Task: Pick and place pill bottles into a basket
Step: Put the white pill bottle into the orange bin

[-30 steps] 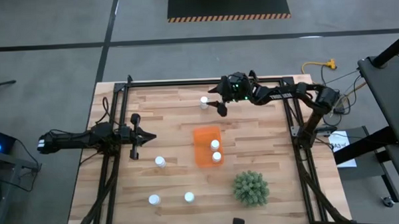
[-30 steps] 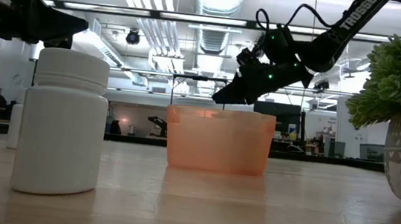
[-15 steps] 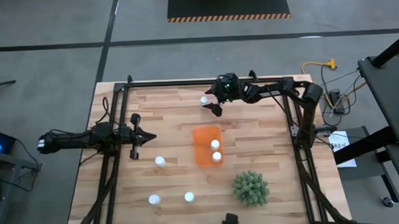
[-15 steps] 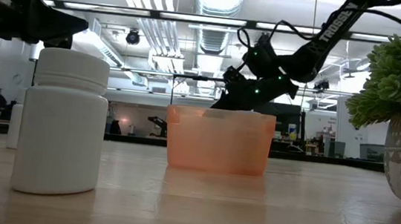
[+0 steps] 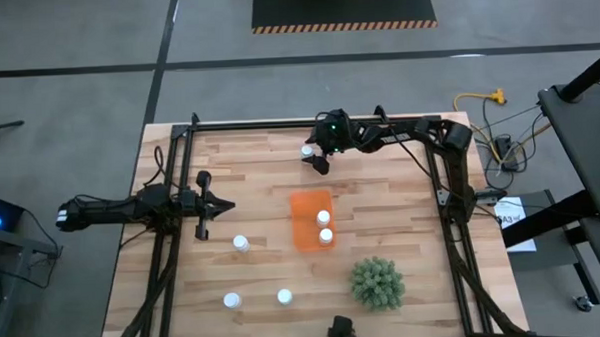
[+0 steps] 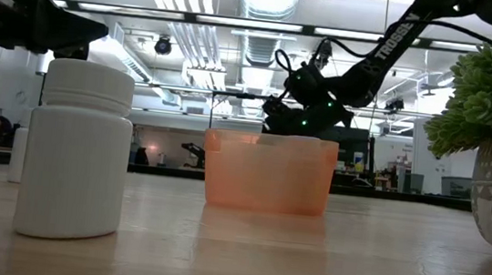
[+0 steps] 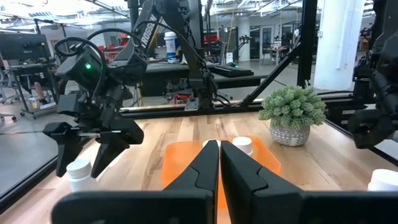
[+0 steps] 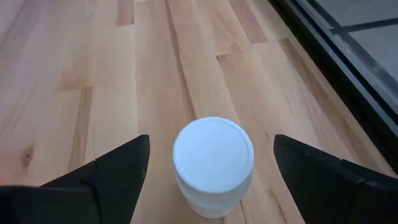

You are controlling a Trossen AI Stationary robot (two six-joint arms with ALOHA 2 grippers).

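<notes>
While the right hand [image 8: 211, 171] gapes released, the pill bottle [image 8: 213, 163] stands upright, cap up.

Two bottles [image 5: 324, 226] in the basket [image 5: 303, 208]; plant [image 5: 376, 283] beside it.

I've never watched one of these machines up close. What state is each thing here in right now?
Right gripper: open, fingers either side of a far pill bottle.
Left gripper: shut, empty.
Orange basket: upright, two bottles inside.
Three bottles: upright on the table.
Potted plant: upright.
</notes>
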